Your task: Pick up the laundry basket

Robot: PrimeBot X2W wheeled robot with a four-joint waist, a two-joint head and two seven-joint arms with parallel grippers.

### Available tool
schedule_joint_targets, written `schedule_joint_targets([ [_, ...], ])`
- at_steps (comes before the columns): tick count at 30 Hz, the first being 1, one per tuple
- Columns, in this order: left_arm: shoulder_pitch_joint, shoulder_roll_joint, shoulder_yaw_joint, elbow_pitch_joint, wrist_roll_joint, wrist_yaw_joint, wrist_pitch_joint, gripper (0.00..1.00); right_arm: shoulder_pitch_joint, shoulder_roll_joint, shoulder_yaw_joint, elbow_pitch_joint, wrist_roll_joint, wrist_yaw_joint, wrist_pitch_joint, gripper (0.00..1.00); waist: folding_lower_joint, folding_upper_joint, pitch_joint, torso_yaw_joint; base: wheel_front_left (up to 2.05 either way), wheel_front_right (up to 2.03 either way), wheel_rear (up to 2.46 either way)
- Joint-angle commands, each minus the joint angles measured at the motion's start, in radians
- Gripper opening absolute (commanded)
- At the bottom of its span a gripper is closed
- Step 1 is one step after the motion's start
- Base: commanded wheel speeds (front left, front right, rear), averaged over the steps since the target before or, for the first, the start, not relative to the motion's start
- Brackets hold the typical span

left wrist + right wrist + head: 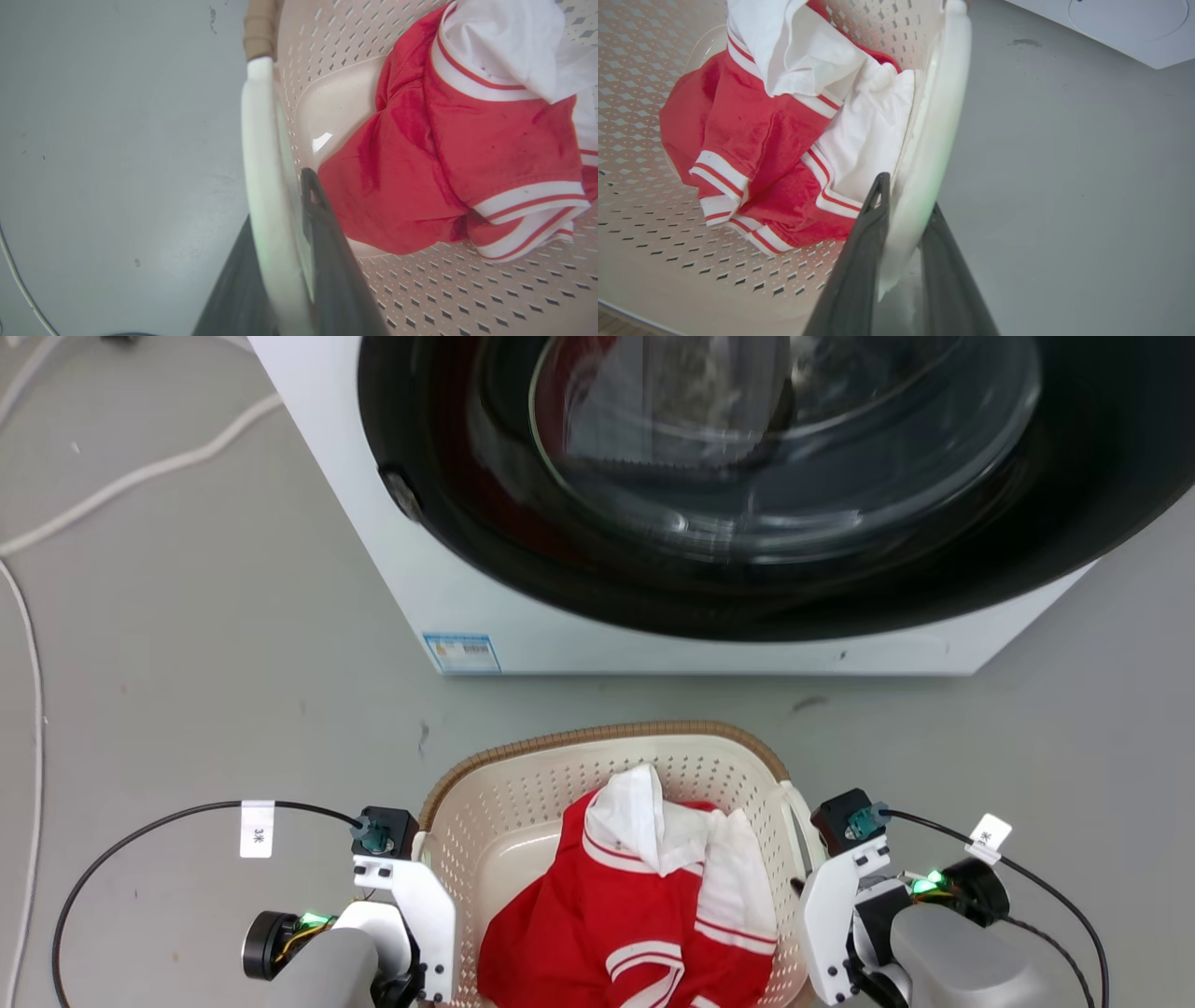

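Laundry basket [597, 733] is held off the floor [187, 616] just in front of the washer [560, 639], between our two arms, with a red and white shirt [635, 905] heaped inside. Our left gripper [280, 205] is pinched narrow on the white left handle [261, 163], with one dark finger on each side. Our right gripper [908, 193] clamps the right handle [943, 93] likewise, and we see its inner finger within the basket wall.
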Motion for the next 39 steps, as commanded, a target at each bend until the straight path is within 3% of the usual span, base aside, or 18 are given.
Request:
schedule_joint_targets([
  [1, 0.018, 0.0, -0.027, -0.016, -0.018, -0.012, 0.014, 0.0, 0.014, 0.006, 0.011, -0.014, 0.011, 0.01, 0.004, 0.0, 0.0002, -0.0001, -0.073, -0.002, 0.0, 0.0, 0.0],
  [13, 0.067, 0.078, -0.185, -0.072, -0.191, -0.011, 0.12, 0.0, 0.092, -0.012, 0.084, -0.035, 0.126, 0.007, 0.1, 0.0, 0.0002, -0.0001, -0.263, -0.026, 0.0, 0.0, 0.0],
  [39, 0.097, 0.124, -0.404, -0.115, -0.425, -0.012, 0.246, 0.0, 0.096, -0.06, 0.203, -0.067, 0.285, 0.006, 0.233, 0.0, 0.0002, -0.0001, -0.372, -0.024, 0.0, 0.0, 0.0],
])
